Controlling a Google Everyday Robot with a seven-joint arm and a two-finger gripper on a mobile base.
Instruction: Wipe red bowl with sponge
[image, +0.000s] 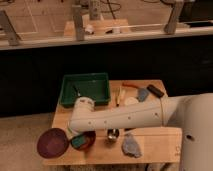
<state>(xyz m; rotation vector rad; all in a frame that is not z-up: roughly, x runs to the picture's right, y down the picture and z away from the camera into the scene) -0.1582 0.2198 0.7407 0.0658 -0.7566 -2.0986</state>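
Gripper: at the end of the white arm; it is down at the red bowl near the front left of the table; the arm hides most of it; open or closed cannot be told
Red bowl: sits on the table near the front edge, towards the left; it is right under the gripper
Sponge: blue-green; it is inside the red bowl, just below the gripper
In the way: the arm lies across the middle of the table from the right; it covers part of the wood and the top of the bowl
Plate: dark red and round; just beside the bowl on its left; it reaches the table's left edge
Metal cup: small and shiny; near the bowl on its right, just under the arm
Cloth: grey and crumpled; near the front edge, to the right of the cup
Green tray: at the back left, behind the arm; a small dark thing lies in it
Back right: yellow sticks, a white round thing, a blue-grey thing and a black block lie close together
Table: light wood; bare room at the front right, between the cloth and the right edge
Robot body: big and white, at the table's right side
Behind: a dark wall, then a long rail with posts
Words on things: cannot tell
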